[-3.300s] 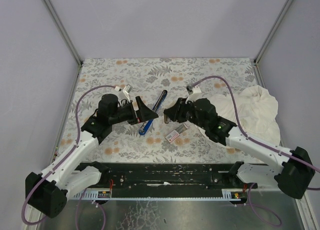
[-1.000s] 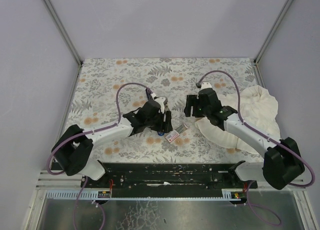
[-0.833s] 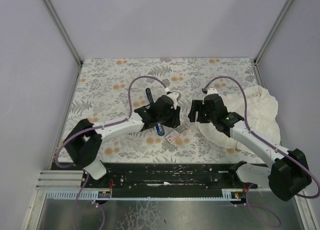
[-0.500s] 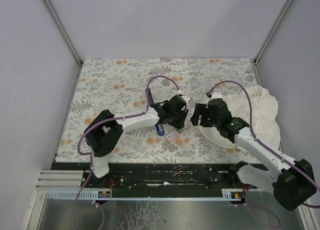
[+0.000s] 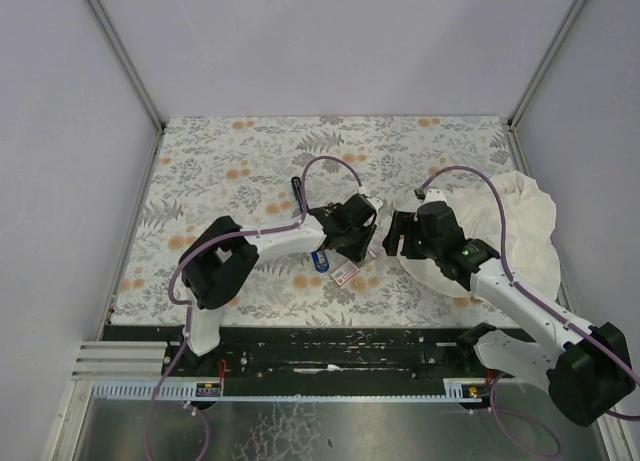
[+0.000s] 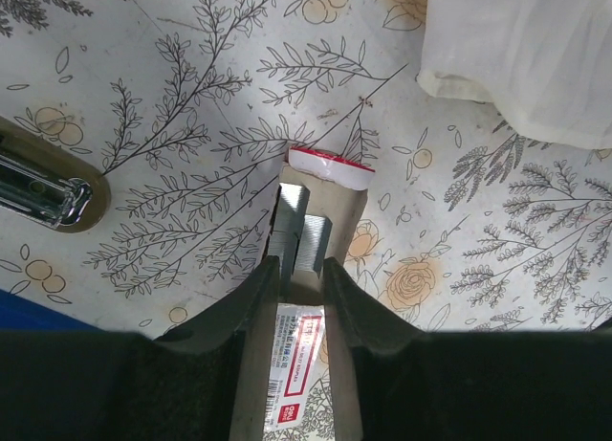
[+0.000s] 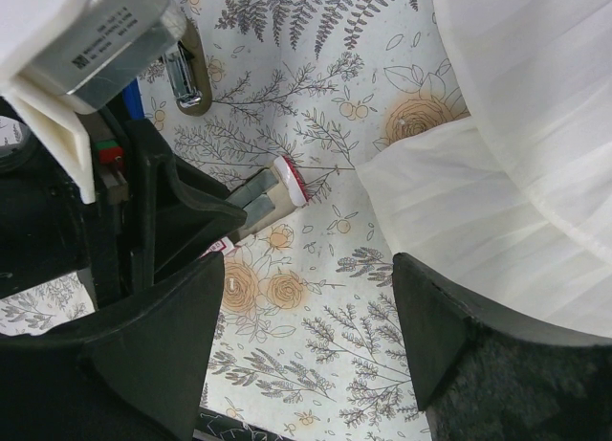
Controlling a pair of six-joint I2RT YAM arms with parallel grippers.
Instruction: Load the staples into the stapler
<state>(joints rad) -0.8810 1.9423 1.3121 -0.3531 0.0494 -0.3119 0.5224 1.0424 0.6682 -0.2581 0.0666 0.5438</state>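
I see the stapler (image 5: 320, 260) lying on the flowery mat (image 5: 220, 171). It is a little to the left of the left gripper's tip and a bit nearer to me. In the left wrist view, a shiny metal piece (image 6: 38, 185) with a tan rim lies off to the left, well apart from the fingers.

The left gripper (image 6: 301, 274) is down low on the mat, near the middle. Its two fingers (image 6: 258, 302) are squeezed close together, and the grey staples (image 6: 295, 232) sit between the tips. The staples lie in the tray (image 6: 346, 216), which sticks out straight ahead of the fingers. The far end of the tray has a white and red cap (image 6: 330, 165). Under the fingers, closer to the wrist, I see the box (image 6: 296, 374) with its pink-red label facing up. From above, the box lies just beside the stapler, on its right. I cannot tell if the tips press only the staples or the tray wall too.

The right gripper (image 7: 309, 261) hangs over the mat to the right of the tray. Its fingers are spread wide and hold nothing. The capped end of the tray points toward it but does not touch it. The white cloth (image 7: 516, 125) is bunched up on the right, just beside that gripper's right finger.
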